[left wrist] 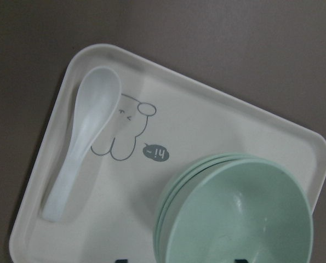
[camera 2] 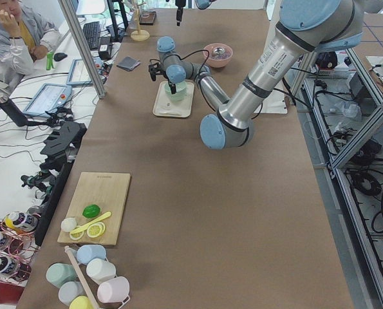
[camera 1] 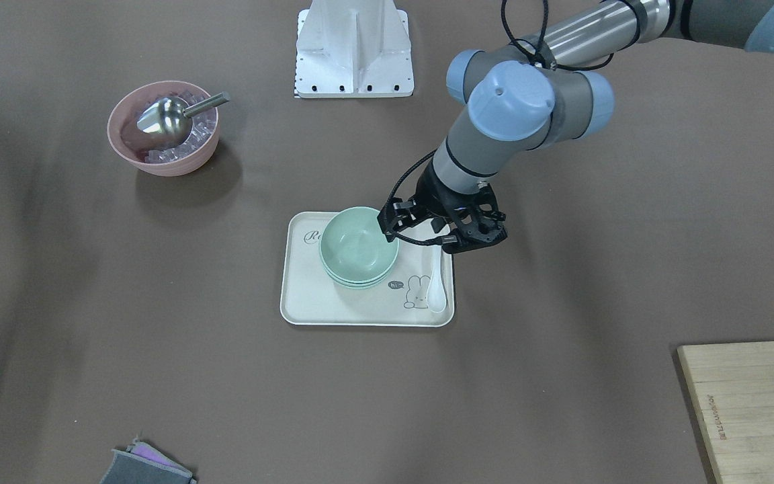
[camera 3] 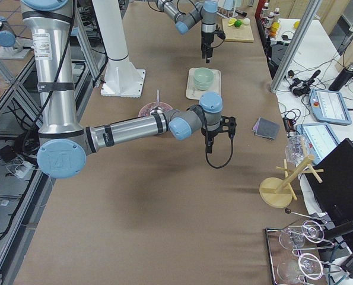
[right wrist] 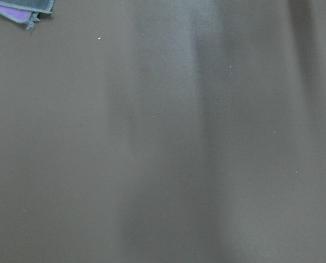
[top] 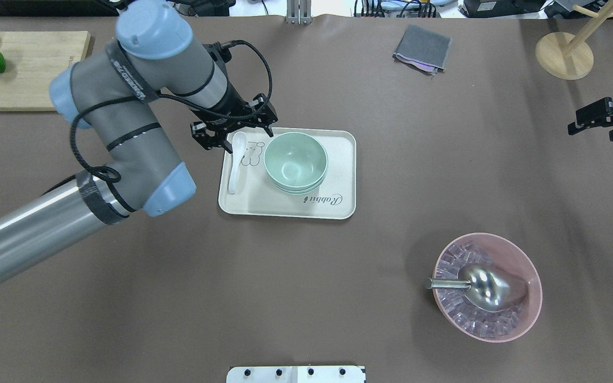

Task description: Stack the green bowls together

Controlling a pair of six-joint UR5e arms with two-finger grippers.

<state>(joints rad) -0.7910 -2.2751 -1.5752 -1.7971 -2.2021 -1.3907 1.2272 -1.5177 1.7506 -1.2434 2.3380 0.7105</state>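
The green bowls sit nested in one stack on a cream tray with a rabbit drawing. The stack also shows in the front view and the left wrist view. A white spoon lies on the tray beside the stack. My left gripper hovers over the tray's edge by the spoon, open and empty, apart from the bowls. My right gripper hangs over bare table far from the tray, looks open and holds nothing.
A pink bowl with ice cubes and a metal scoop stands on the robot's right. A grey cloth and a wooden stand lie at the far side. A cutting board with lime is at the far left.
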